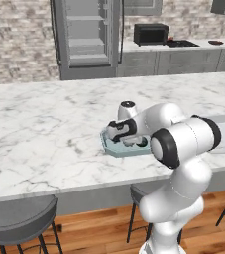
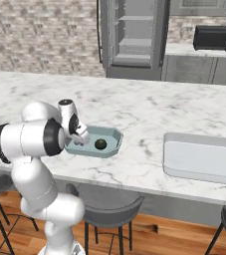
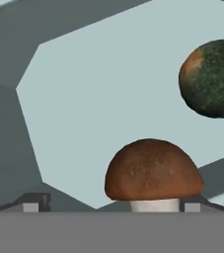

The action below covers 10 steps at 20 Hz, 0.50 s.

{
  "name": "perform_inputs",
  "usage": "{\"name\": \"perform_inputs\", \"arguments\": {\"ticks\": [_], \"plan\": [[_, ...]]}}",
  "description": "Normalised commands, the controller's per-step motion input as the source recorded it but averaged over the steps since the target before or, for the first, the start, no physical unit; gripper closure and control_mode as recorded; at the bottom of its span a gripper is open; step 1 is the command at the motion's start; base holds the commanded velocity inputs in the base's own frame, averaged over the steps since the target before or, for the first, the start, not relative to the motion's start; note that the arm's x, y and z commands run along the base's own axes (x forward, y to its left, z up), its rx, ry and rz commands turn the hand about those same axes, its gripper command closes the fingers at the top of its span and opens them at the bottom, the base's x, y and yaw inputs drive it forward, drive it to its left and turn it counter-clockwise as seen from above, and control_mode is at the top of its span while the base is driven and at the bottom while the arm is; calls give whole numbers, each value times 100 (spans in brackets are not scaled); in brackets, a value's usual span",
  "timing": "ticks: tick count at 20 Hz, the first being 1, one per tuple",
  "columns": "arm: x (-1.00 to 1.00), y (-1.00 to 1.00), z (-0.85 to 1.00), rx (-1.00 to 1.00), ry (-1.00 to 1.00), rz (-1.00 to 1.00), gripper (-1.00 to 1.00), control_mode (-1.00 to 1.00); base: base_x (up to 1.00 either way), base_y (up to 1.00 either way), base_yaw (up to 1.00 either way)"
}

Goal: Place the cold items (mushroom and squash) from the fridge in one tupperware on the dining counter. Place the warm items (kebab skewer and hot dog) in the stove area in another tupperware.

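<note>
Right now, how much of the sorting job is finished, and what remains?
Cold half looks done: the squash and the mushroom both lie in the light blue tupperware on the dining counter. In hand: nothing; the gripper stands open just over the mushroom, apparently releasing it. Left: the kebab skewer and hot dog; the second container looks empty.

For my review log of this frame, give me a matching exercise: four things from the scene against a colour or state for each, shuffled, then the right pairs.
Things:
1. mushroom
2. squash
3. tupperware
4. gripper

Descriptions:
A. pale blue-grey, holding both cold items
B. open, jaws either side of the nearest item
C. brown cap on a white stem
D. dark green, round, with an orange patch

Pairs: 1-C, 2-D, 3-A, 4-B
</note>
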Motion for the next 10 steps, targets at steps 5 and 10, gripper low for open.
{"name": "perform_inputs", "arguments": {"ticks": [5,10], "plan": [[15,20,-16,0,13,1,-100,-100,0,0,0],[0,1,-29,0,1,2,-100,-100,0,0,0]]}}
